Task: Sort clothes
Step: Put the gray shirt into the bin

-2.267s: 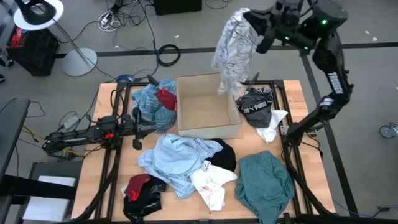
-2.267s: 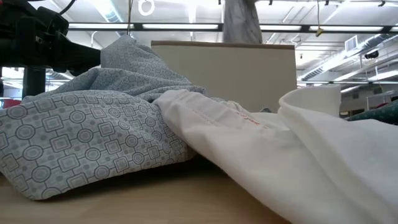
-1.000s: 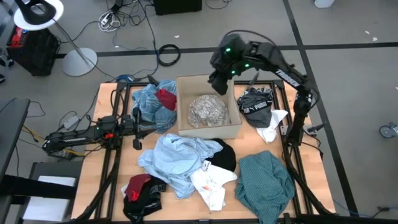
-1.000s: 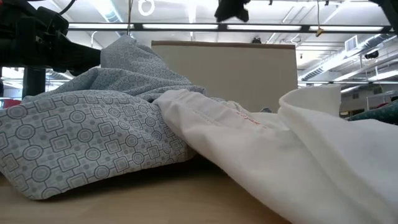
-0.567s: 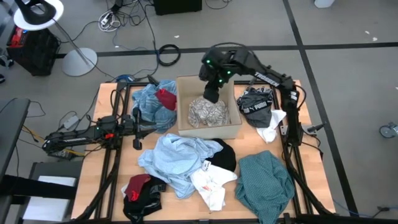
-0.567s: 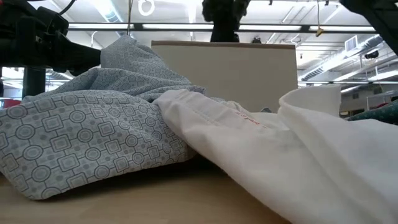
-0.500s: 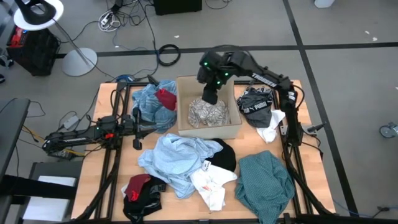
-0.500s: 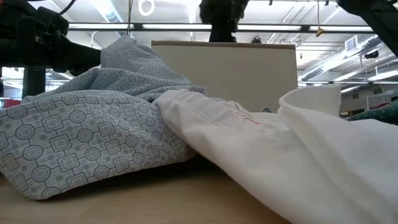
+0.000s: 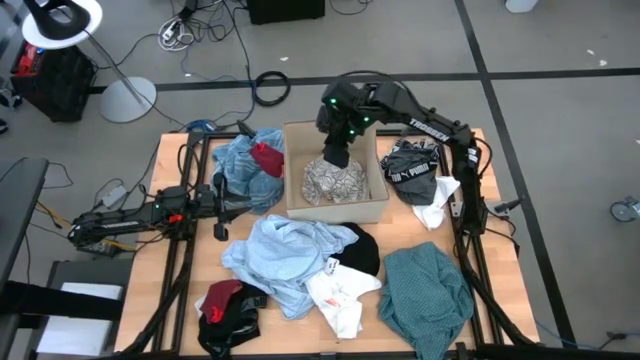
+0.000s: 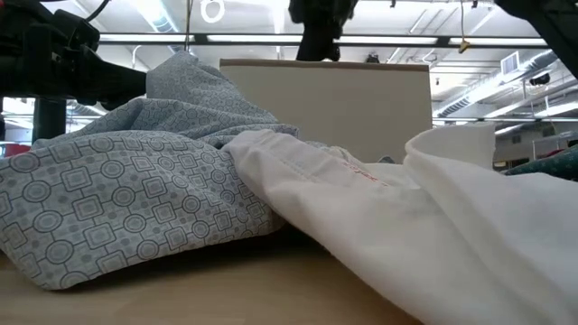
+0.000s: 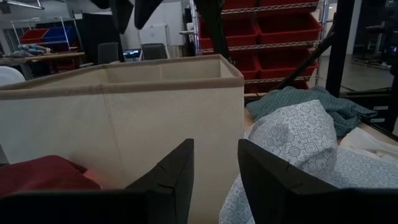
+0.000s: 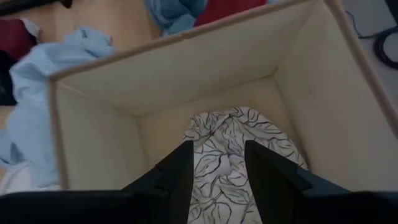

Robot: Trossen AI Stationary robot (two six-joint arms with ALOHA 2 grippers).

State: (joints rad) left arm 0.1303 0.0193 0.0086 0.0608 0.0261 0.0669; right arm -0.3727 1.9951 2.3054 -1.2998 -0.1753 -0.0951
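Tan cardboard box [image 9: 375,205] standing open on the wooden table [image 9: 505,240]. Beyond, a white pedestal table [image 9: 65,22] and coiled black cable [image 9: 271,87]

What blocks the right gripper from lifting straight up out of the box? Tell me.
Nothing visible. The right gripper hangs open just above the patterned garment lying in the box, whose top is open. The left gripper waits outside the box, beside its wall.

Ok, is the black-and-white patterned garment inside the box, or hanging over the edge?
Inside. The patterned garment lies bunched on the floor of the box, below its rim; the right pincer is open above it.
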